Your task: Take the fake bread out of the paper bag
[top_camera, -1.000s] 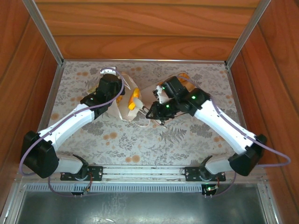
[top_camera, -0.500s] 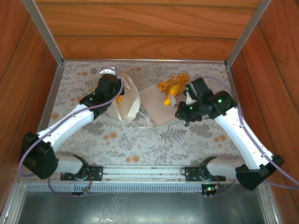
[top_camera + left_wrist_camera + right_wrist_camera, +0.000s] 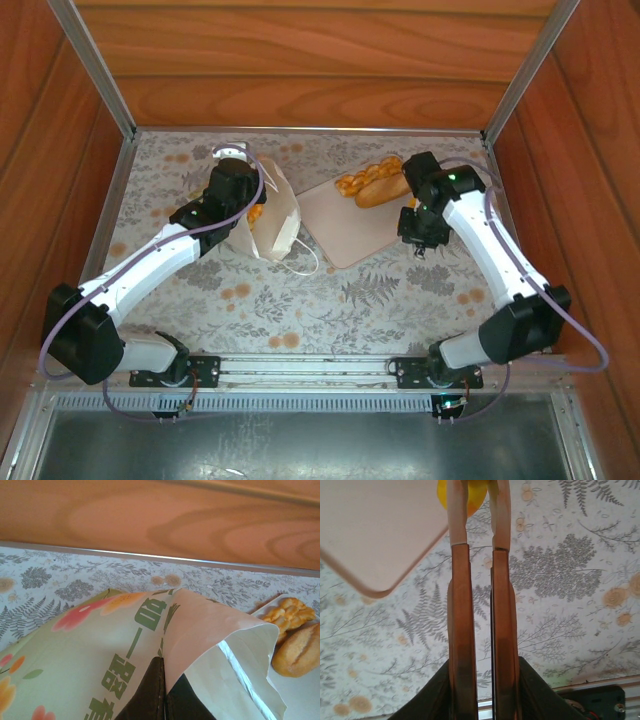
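Fake bread (image 3: 375, 183), 2 pcs, on tray (image 3: 335, 228), paper bag (image 3: 280, 222) beside.

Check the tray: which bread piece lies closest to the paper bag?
The lumpy golden-orange pastry. It sits on the side of the tray facing the paper bag; the smooth brown long bun lies beyond it, farther right.

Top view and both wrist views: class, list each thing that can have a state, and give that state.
paper bag: mouth open, edge pinched.
left gripper: shut on the paper bag.
fake bread: pieces lying on the tray.
right gripper: narrow gap, grip unclear.
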Robot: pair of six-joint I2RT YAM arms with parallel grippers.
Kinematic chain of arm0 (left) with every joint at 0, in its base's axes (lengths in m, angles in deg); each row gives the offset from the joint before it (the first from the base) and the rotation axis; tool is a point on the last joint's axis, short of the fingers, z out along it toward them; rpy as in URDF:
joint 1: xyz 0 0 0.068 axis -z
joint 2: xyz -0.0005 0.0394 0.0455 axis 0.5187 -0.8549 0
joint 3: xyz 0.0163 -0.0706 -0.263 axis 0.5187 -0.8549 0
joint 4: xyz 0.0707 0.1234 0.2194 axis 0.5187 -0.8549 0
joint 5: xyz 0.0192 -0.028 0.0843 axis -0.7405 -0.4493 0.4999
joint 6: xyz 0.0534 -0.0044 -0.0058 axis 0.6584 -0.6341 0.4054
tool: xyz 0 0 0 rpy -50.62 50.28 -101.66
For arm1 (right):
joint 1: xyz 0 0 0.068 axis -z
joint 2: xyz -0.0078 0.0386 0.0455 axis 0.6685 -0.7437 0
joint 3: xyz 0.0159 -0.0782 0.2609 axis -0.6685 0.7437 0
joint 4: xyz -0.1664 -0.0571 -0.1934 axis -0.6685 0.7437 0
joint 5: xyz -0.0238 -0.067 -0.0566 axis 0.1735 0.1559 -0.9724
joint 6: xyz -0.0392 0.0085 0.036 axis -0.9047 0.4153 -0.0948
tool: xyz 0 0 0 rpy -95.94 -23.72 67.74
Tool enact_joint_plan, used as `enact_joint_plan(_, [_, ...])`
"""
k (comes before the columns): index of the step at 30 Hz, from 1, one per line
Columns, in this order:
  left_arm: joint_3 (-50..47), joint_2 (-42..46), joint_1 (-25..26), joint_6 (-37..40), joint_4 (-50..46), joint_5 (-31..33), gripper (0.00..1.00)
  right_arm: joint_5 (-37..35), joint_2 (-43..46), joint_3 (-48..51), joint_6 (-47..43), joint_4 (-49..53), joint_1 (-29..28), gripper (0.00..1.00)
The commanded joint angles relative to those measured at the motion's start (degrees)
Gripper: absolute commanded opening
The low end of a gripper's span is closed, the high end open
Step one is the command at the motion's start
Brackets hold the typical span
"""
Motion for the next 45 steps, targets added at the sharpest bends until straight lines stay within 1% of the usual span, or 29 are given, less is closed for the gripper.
enact_joint_plan(1, [0.09,1.94,-0.57,0.27,0.82,0.25,0.00,-3.83,-2.87,-3.55,-1.10,0.27,1.00,0.32])
enact_joint_plan(10, [-0.89,2.00,-0.47,0.19,1.61,0.10,0.00,-3.46,-10.01,-6.23,-1.55,-0.20,3.11,0.34])
enact_joint_plan(16, [-0.57,1.37,-0.52,0.22,1.58,-0.76,0.00,-1.12,-11.50,-6.30,-1.20,-3.31,4.54,0.36])
enact_joint_plan(17, [-0.74,1.45,-0.52,0.27,1.61,-0.68,0.00,-0.91,-13.52,-6.40,-1.20,-3.38,4.80,0.36])
enact_joint_plan(24, [-0.87,1.28,-0.52,0.16,1.74,-0.81,0.00,0.51,-16.32,-5.75,-1.02,-5.10,7.01,0.38])
enact_joint_plan(26, [-1.03,1.41,-0.58,0.23,1.71,-0.80,0.00,1.05,-17.05,-5.61,-0.93,-5.32,7.20,0.39])
enact_joint_plan(31, [-0.98,1.72,-0.68,0.45,1.57,-0.63,0.00,2.64,-18.78,-5.90,-1.26,-6.07,7.35,0.48])
enact_joint_plan(36, [-0.87,1.63,-0.66,0.22,1.63,-1.03,0.00,4.76,-18.98,-7.39,-1.72,-5.10,7.41,0.51])
enact_joint_plan(45, [-0.84,1.28,-0.64,0.19,1.82,-1.09,0.00,4.20,-13.97,-8.12,-2.07,-3.46,7.45,0.52])
